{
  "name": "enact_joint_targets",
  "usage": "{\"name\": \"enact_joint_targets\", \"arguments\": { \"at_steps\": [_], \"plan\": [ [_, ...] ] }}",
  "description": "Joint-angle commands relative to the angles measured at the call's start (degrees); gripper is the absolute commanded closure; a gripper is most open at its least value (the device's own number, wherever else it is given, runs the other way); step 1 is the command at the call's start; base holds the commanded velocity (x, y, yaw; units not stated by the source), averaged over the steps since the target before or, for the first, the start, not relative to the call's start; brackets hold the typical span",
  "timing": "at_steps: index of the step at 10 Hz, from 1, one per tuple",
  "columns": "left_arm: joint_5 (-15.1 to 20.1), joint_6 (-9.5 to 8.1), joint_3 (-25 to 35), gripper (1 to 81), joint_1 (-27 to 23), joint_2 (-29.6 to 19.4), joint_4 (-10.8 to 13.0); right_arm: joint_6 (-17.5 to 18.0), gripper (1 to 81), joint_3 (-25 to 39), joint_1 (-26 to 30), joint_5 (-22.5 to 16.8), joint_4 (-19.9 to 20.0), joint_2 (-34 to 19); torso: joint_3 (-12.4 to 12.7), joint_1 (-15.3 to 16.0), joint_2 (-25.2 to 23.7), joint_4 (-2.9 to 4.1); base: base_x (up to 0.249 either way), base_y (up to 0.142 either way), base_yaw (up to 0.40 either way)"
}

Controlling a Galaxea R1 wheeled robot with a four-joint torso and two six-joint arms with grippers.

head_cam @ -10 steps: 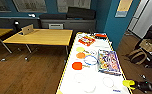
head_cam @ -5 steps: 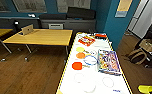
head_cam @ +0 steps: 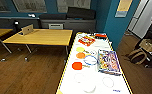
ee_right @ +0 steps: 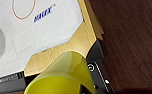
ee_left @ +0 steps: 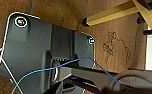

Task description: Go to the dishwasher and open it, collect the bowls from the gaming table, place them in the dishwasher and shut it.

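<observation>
The long gaming table (head_cam: 117, 83), a white-topped worktop with pale yellow sides, stretches ahead strewn with paddles, rings, a boxed game (head_cam: 108, 61) and faint pale bowls (head_cam: 90, 88) awaiting collection; neither tool's grip can be told.

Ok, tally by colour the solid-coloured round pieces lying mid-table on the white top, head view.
Yellow round piece: 1
Orange round piece: 1
Red round piece: 1
Total: 3
</observation>
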Motion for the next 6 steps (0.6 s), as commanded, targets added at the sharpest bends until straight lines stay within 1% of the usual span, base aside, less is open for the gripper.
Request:
{"name": "enact_joint_targets", "arguments": {
  "at_steps": [1,2,3,4,5,6],
  "plan": [
    [1.0,-0.08,18.0,1.0,-10.0,-16.7,0.1,-1.4,81.1,2.6,-12.7,12.7,-7.0,6.3,0.0,0.0,0.0,0.0,0.0,0.0,0.0],
    [1.0,-0.34,20.8,1.0,-12.5,-19.4,-0.2,-1.4,81.1,2.1,-15.2,14.5,-8.4,8.9,0.0,0.0,0.0,0.0,0.0,0.0,0.0],
    [1.0,-1.13,23.0,1.0,-15.0,-21.2,-1.1,-1.4,81.1,1.3,-16.9,16.3,-9.3,10.9,0.0,0.0,0.0,0.0,0.0,0.0,0.0],
    [1.0,-2.98,25.1,1.0,-17.5,-23.1,-2.4,-1.4,81.1,0.6,-18.3,16.9,-9.9,12.7,0.0,0.0,0.0,0.0,0.0,0.0,0.0],
    [1.0,-7.78,26.7,1.0,-19.8,-25.0,-5.6,-1.4,81.1,0.1,-19.6,17.8,-10.3,14.8,0.0,0.0,0.0,0.0,0.0,0.0,0.0],
    [1.0,-10.54,27.4,1.0,-21.9,-26.0,-7.6,-1.5,81.1,-0.2,-20.2,18.5,-10.4,16.0,0.0,0.0,0.0,0.0,0.0,0.0,0.0]
  ]
}}
